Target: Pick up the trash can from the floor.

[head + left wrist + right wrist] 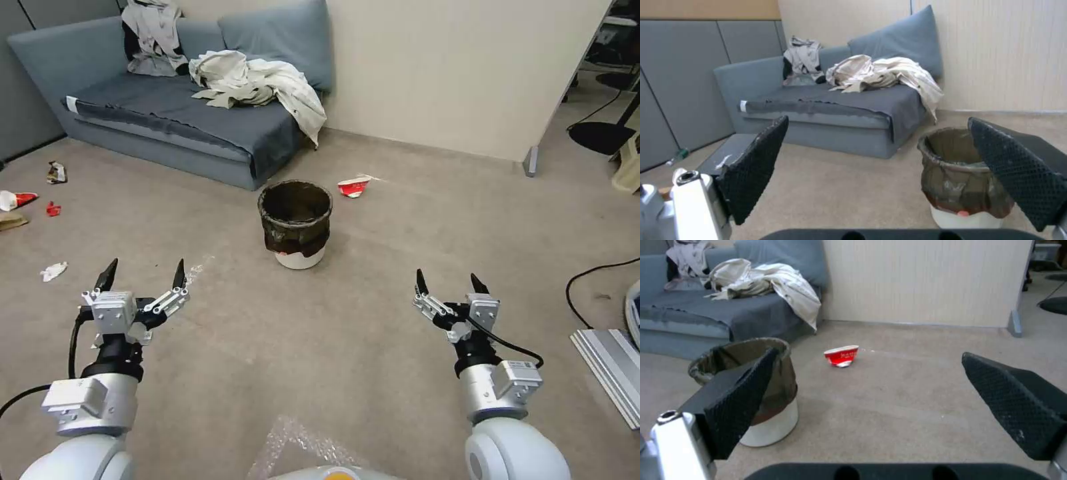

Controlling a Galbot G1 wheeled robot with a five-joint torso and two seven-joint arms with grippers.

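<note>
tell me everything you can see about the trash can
The trash can is a small round white bin, plastic by its look, lined with a crinkled dark brown bag folded over its rim. It stands upright and open on the carpeted floor near the sofa's corner. Its visible inside looks empty. Only the floor touches it.

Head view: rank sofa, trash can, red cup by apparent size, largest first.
1. Sofa, by far the largest.
2. Trash can, upright on the carpet in front of the sofa's corner.
3. Red cup, crushed, lying just past the trash can.
The sofa sits farthest from the camera, so the order is safe.
</note>
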